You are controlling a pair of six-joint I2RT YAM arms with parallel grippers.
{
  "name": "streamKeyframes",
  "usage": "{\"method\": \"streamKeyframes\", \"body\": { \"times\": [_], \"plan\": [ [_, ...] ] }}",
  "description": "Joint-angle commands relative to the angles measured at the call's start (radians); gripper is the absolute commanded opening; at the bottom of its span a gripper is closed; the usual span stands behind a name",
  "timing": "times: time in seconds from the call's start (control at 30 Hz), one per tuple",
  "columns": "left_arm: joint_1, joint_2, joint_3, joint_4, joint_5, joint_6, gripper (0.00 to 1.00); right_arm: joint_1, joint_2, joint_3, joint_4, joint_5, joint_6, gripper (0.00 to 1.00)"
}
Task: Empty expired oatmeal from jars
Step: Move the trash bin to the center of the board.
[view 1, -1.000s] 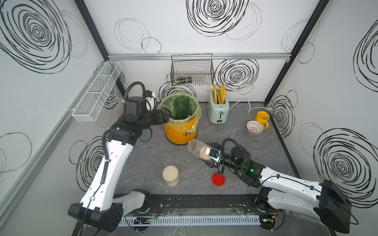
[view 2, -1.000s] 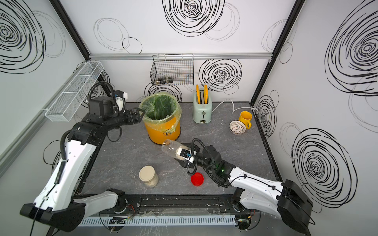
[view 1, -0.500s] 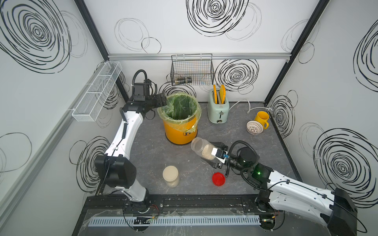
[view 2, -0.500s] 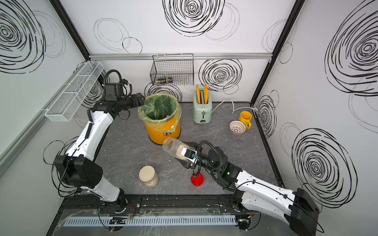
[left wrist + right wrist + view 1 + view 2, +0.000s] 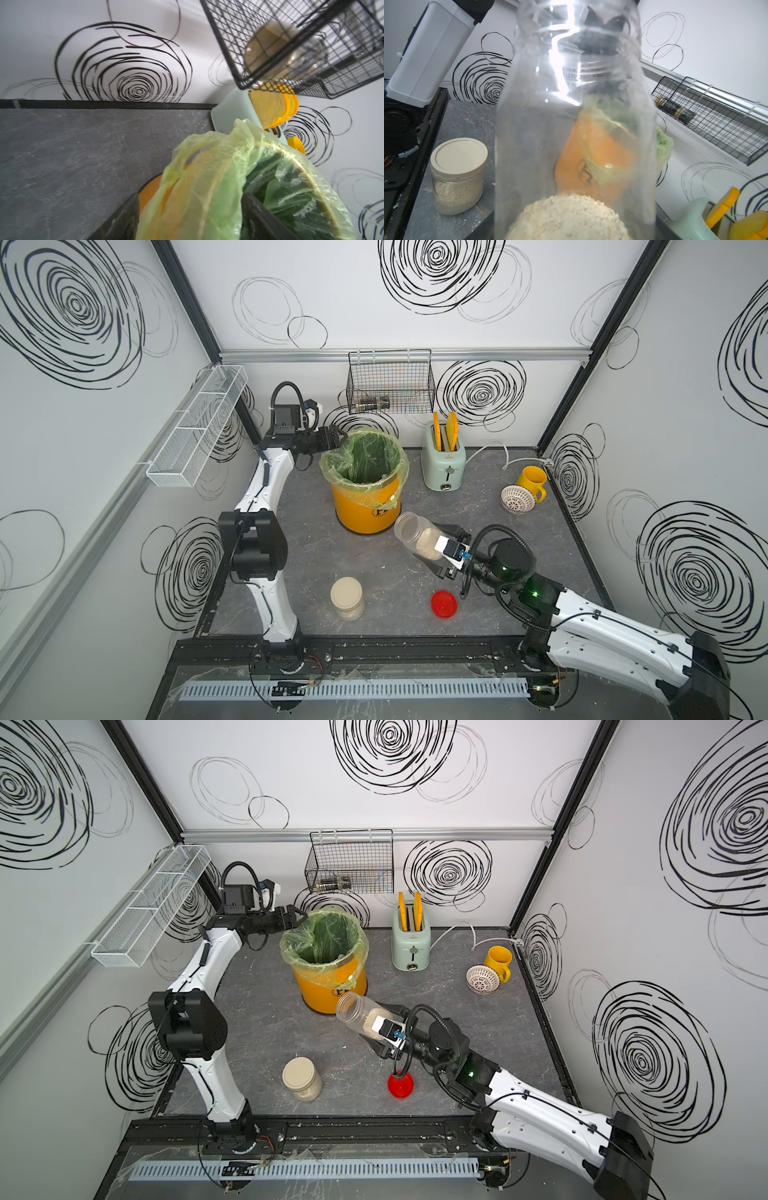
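My right fingers [image 5: 443, 548] are pinching the open jar [image 5: 411, 533] around its lower body and holding it tilted above the worktop [image 5: 316, 556]. The bare mouth is pointing at the near side of the orange bucket [image 5: 365, 514], just beside the wall and below the rim. The oatmeal [image 5: 426, 545] is lying as a pale heap in the base end of this jar, close to my fingers; the right wrist view is showing the flakes [image 5: 566, 218] low in the glass and the upper part clear.

The red lid [image 5: 444, 604] is lying flat on the worktop near my right arm, apart from the jar. The cream-lidded jar [image 5: 347, 598] is standing upright toward the front edge, capped, with oatmeal showing through its wall in the right wrist view [image 5: 457, 176].

My left fingers [image 5: 334, 438] are reaching to the far left side of the bucket's rim. They are spread wide, and in the left wrist view the folded edge of the green liner [image 5: 207, 176] is sitting between them. I cannot tell whether either finger is touching the plastic.

Behind the bucket, the mint toaster [image 5: 444, 466] is standing against the back wall, the wire basket [image 5: 390, 383] is hanging above, and the yellow mug [image 5: 532, 483] is sitting in the far right corner.
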Motion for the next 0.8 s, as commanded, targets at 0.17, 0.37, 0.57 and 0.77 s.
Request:
{"method": "streamKeyframes", "body": {
  "times": [0.17, 0.37, 0.57, 0.77],
  "plan": [
    [-0.065, -0.031, -0.030, 0.014, 0.088, 0.063, 0.73, -0.046, -0.030, 0.074, -0.011, 0.064, -0.054, 0.57],
    [-0.111, -0.082, -0.118, 0.037, 0.077, 0.056, 0.69, -0.061, -0.049, 0.095, -0.036, 0.043, -0.036, 0.57],
    [-0.208, -0.157, -0.219, 0.042, 0.034, 0.057, 0.68, -0.067, -0.062, 0.134, -0.115, 0.120, -0.062, 0.57],
    [-0.286, -0.227, -0.244, 0.015, -0.058, 0.024, 0.71, -0.101, -0.030, 0.230, -0.247, 0.181, -0.107, 0.57]
  ]
}}
